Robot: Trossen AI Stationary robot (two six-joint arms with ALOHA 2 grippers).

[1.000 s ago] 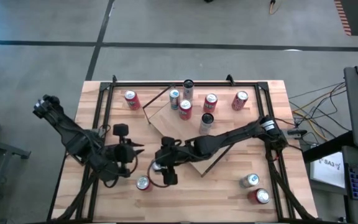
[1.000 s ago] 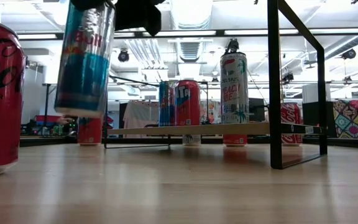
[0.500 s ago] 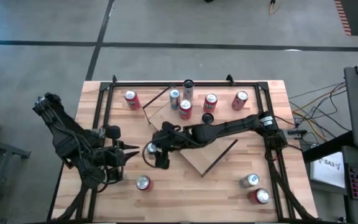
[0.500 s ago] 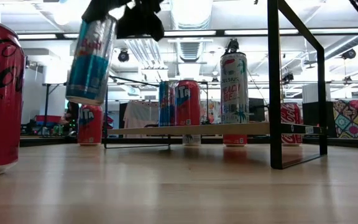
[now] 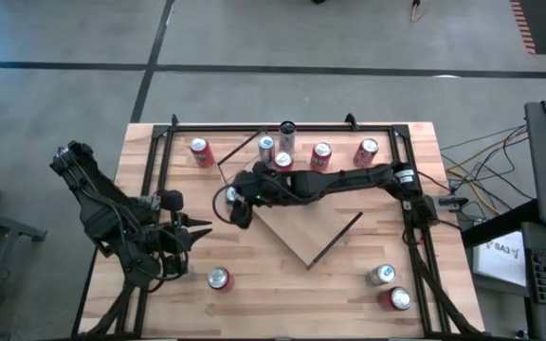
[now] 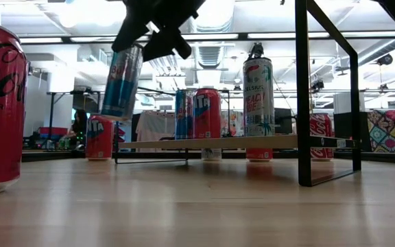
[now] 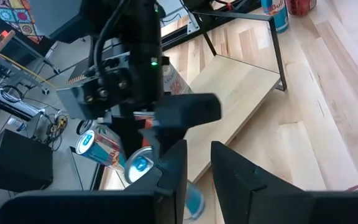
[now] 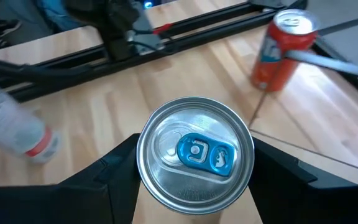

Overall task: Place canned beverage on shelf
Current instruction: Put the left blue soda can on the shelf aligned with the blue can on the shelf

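Carry step: your right claw [image 5: 234,202] clamped on tall blue-and-silver slim can [image 6: 122,81], tilted, airborne by left edge of light-wood shelf board [image 5: 301,223]. Next: swing over bare board, level can, lower. Left claw [image 5: 197,234] idle, nearly closed, empty.

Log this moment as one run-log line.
right gripper: shut on blue can, held in the air near shelf | left gripper: idle at table's left | blue can: not yet placed
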